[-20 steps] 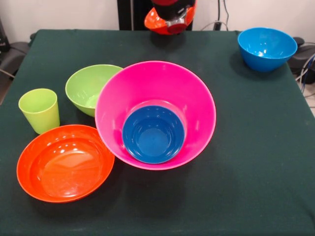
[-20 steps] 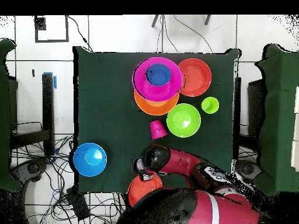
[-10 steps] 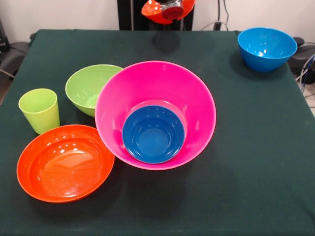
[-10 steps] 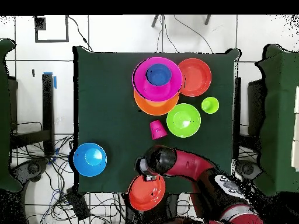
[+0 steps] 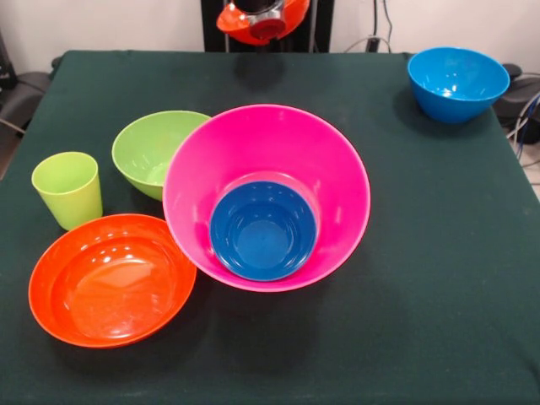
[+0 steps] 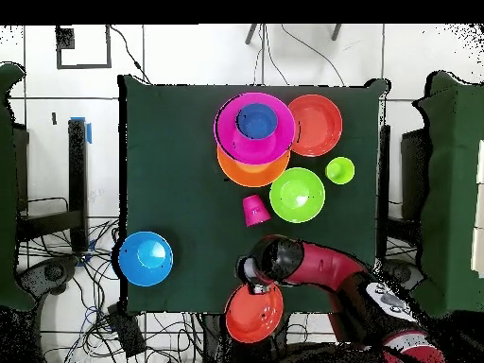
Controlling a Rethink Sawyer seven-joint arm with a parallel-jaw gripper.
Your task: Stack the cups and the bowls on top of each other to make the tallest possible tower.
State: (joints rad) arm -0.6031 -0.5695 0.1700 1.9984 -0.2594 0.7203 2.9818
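My gripper is at the table's edge by the pedestal, shut on the rim of a shallow red-orange bowl held in the air. The tower is a big pink bowl on a big orange bowl, with the small dark blue bowl inside. Beside it are the green bowl, the lime green cup and a second shallow red-orange bowl. A red-pink cup lies on its side between tower and gripper. The yellow-orange cup is out of view.
The light blue bowl stands alone in a table corner on the robot's side. The red arm reaches over the table's edge near the base. Cables lie on the floor around the dark green table.
My gripper and the held red-orange bowl have moved sideways along the table's robot-side edge, leftward in the front view and rightward in the overhead view. Nothing else has moved.
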